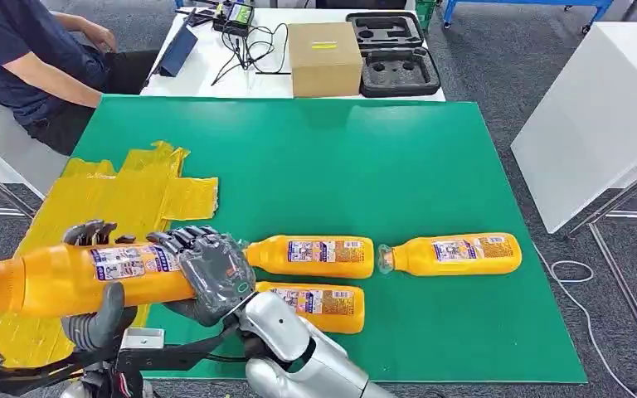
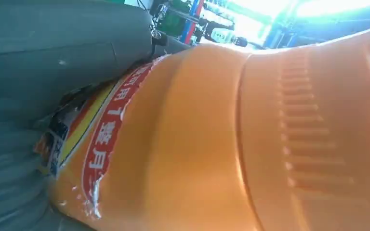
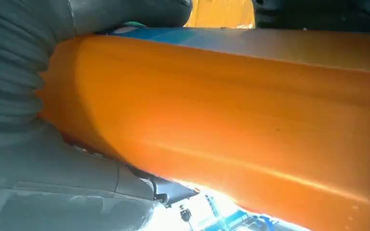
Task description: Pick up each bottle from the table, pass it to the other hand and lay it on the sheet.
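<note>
The held bottle (image 1: 75, 278) was a long orange plastic one with a white, blue and red printed label around its middle, lying nearly level in the air above the near left part of the table, its clear-capped neck toward the robot's left. Both hands were on it at once: the left hand (image 1: 95, 319) cupped it from below with its thick thumb under the body and dark fingers showing over the top edge, while the right hand (image 1: 207, 278) wrapped its fingers over the base end. In the left wrist view the bottle (image 2: 212, 144) showed a ribbed orange shoulder and a red label band with white characters; in the right wrist view its smooth orange side (image 3: 231, 120) ran just beside the grey thumb (image 3: 125, 12). Below and behind the held bottle lay the yellow sheet (image 1: 133, 195), crumpled and spread over the left edge of the green table (image 1: 365, 166). Three more orange bottles lay on their sides on the green surface: one (image 1: 311, 256) just beyond the right hand, one (image 1: 323, 305) near the right forearm, and one (image 1: 452, 254) farther right, its neck near the first bottle's base. Beyond the table stood a white desk with a cardboard box (image 1: 323, 58) and black foam trays (image 1: 391, 51), and a seated person (image 1: 33, 66) at the far left.
</note>
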Action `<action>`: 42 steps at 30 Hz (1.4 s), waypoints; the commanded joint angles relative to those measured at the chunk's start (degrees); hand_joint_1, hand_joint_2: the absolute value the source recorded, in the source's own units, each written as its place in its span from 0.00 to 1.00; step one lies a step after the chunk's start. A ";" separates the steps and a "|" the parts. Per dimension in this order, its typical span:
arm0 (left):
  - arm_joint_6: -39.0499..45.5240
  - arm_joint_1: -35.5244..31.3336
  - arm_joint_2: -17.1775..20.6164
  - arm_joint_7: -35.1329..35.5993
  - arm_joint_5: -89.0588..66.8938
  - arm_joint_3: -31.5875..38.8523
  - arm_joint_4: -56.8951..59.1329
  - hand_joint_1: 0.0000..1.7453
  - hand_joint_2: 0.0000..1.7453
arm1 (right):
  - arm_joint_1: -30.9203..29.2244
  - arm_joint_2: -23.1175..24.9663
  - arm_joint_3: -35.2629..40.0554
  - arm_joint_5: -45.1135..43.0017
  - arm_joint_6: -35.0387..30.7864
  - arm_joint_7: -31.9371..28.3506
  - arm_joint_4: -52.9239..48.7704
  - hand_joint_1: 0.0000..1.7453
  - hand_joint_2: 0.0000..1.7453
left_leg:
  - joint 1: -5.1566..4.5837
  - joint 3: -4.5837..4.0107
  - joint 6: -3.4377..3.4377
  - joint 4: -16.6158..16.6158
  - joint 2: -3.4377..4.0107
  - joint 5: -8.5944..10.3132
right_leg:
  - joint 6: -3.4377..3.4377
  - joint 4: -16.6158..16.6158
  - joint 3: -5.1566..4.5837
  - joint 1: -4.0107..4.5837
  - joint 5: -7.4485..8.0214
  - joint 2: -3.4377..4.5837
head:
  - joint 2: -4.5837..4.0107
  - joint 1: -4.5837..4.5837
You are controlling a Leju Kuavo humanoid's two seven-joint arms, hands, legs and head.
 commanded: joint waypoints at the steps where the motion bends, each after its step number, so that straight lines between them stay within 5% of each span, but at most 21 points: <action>1: 0.09 -3.77 -0.63 0.12 -0.12 2.69 -0.46 1.00 1.00 | 2.08 -1.99 4.82 1.12 2.03 -0.53 2.20 0.90 1.00 | 0.08 0.24 -0.13 -0.10 -0.12 -0.04 | -0.07 -0.13 0.31 0.09 -0.07 -0.19 | 0.00 0.00; 14: -2.02 -2.52 1.85 -3.12 -0.25 5.84 4.36 1.00 1.00 | 6.72 -8.15 -3.98 -3.06 -3.46 -3.68 0.97 0.89 1.00 | 0.05 0.33 -0.09 -0.21 -0.23 0.04 | -0.05 -0.26 0.41 0.06 -0.04 -0.30 | 0.00 0.00; 15: -2.16 -2.54 2.32 -3.38 -0.21 6.21 4.90 1.00 1.00 | 7.41 -8.77 -5.16 -4.97 -3.46 -4.92 0.18 0.57 1.00 | 0.09 0.46 -0.13 -0.25 -0.28 0.02 | -0.07 -0.33 0.58 0.09 -0.06 -0.37 | 0.00 0.00; 16: -2.24 -2.59 2.83 -3.71 -0.32 6.47 5.57 1.00 1.00 | 8.02 -9.67 -5.97 -6.58 -3.45 -6.30 -0.87 0.00 1.00 | 0.07 0.35 -0.11 -0.23 -0.24 0.03 | -0.06 -0.29 0.45 0.07 -0.04 -0.31 | 0.00 0.02; 17: -2.11 -2.67 3.36 -4.23 -0.71 6.80 6.32 1.00 1.00 | 8.86 -10.86 -7.25 -8.07 -3.54 -7.23 -2.49 0.00 1.00 | 0.04 0.29 -0.09 -0.20 -0.20 0.03 | -0.05 -0.24 0.36 0.04 -0.03 -0.26 | 0.00 0.00; 18: -0.92 -2.65 4.07 -4.94 -2.70 6.94 6.98 1.00 1.00 | 10.25 -12.26 -8.61 -9.93 -3.46 -8.37 -5.32 0.00 0.00 | 0.08 0.43 -0.13 -0.26 -0.26 0.02 | -0.08 -0.33 0.54 0.09 -0.06 -0.35 | -0.02 0.00; 22: 5.45 -4.09 6.29 -5.79 -10.28 9.80 9.59 1.00 1.00 | 16.47 -17.22 -13.18 -13.37 -0.50 -10.23 -15.67 0.00 0.00 | 0.05 0.43 -0.13 -0.20 -0.51 -0.01 | -0.06 -0.29 0.60 0.06 -0.13 -0.56 | 0.00 0.00; 31: 34.21 -6.61 12.60 -1.53 -50.62 14.55 12.19 1.00 1.00 | 20.66 -17.07 -13.52 -10.93 2.76 -10.64 -20.43 0.00 0.00 | 0.07 0.28 -0.16 -0.11 -0.03 -0.07 | -0.10 -0.10 0.27 0.07 -0.06 -0.07 | -0.02 0.00; 35: 47.42 -5.37 13.59 4.28 -72.32 11.91 13.25 1.00 1.00 | 20.44 -16.87 -14.11 -11.07 3.45 -11.08 -19.79 0.00 0.00 | 0.16 0.44 -0.20 -0.09 -0.11 -0.13 | -0.11 -0.13 0.48 0.16 -0.13 -0.20 | 0.00 0.00; 42: 56.17 -10.01 14.93 14.86 -94.76 5.64 29.07 1.00 1.00 | 21.01 -16.97 -14.45 -11.64 3.91 -12.14 -19.41 0.00 0.00 | 0.03 0.39 -0.15 -0.17 -0.34 -0.02 | -0.07 -0.17 0.49 0.02 -0.12 -0.41 | 0.00 0.02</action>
